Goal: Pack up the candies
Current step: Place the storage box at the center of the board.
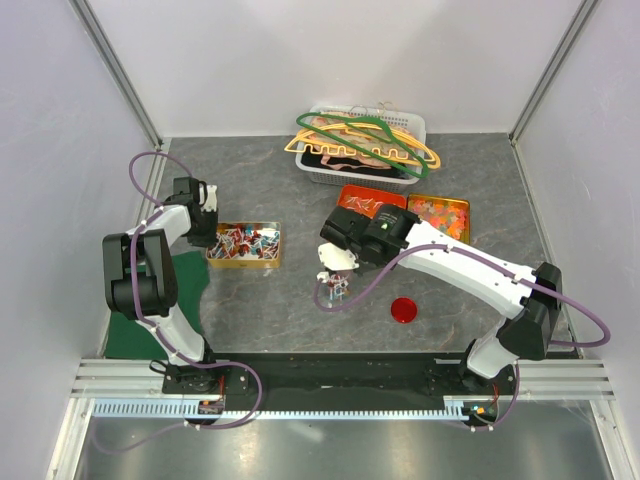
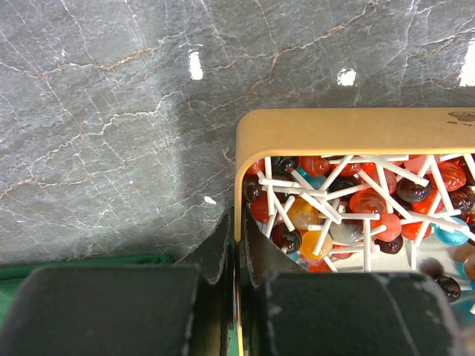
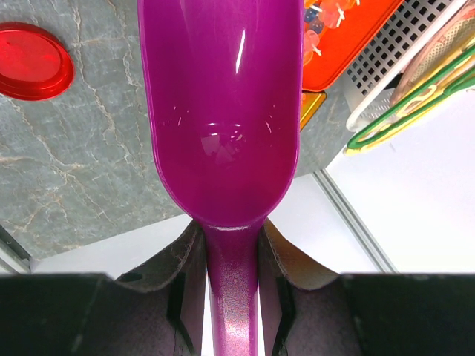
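While the left claw (image 2: 237,248) is pinched fully closed on the left wall of a yellow tin (image 2: 341,127), the candies (image 2: 334,215) lie heaped inside it. They are round red, orange, blue and dark sweets on white sticks. That tin sits on the grey marbled table (image 2: 111,111) toward its left edge, beside a green cloth (image 1: 188,280). Partly open, the right claw (image 3: 231,241) grips the handle of a purple scoop (image 3: 223,111), whose bowl looks empty. It hangs over the middle of the table, above a small clear jar (image 1: 335,290), with a red lid (image 3: 30,59) lying nearby. An orange tin, a gold tin and a white basket (image 1: 415,125) of hangers (image 1: 360,140) stand toward the far edge.
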Available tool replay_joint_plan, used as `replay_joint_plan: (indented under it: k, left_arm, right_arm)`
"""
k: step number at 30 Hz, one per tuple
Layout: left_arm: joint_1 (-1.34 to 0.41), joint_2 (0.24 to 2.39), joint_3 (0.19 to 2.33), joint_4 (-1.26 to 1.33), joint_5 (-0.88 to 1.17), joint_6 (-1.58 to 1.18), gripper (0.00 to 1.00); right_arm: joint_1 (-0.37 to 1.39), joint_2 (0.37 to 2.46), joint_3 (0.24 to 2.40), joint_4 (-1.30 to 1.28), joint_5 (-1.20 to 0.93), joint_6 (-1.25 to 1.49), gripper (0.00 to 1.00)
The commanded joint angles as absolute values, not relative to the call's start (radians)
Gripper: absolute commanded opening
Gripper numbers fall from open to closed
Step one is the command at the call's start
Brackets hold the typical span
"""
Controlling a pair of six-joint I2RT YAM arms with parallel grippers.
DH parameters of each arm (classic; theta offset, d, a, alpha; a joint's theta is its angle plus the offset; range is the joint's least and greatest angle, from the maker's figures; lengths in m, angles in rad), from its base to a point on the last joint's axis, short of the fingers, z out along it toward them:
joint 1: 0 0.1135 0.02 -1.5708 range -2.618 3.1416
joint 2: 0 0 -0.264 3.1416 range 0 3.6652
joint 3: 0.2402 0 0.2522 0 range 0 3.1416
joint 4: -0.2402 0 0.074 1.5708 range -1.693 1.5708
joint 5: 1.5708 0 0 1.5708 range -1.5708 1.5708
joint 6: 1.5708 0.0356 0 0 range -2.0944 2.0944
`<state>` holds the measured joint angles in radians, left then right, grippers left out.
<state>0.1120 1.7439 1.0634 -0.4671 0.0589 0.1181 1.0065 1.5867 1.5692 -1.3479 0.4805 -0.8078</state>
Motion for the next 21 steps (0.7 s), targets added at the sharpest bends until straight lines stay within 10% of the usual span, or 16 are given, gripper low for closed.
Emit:
replay_joint_plan:
  k: [1, 13, 21]
  left_arm:
    - [0.121, 1.721, 1.080, -0.448, 0.095, 0.106, 0.02]
    - [0.126, 1.723, 1.083, -0.453, 0.138, 0.106, 0.05]
    - [0.126, 1.720, 1.083, -0.454, 0.149, 0.109, 0.37]
  right_arm:
    - [1.014, 1.549, 1.597, -1.456, 0.526, -0.792, 0.00]
    - [0.994, 1.551, 1.787, -1.453, 0.423, -0.785, 0.00]
    - [0.985, 1.551, 1.787, -1.424, 0.397, -0.788, 0.00]
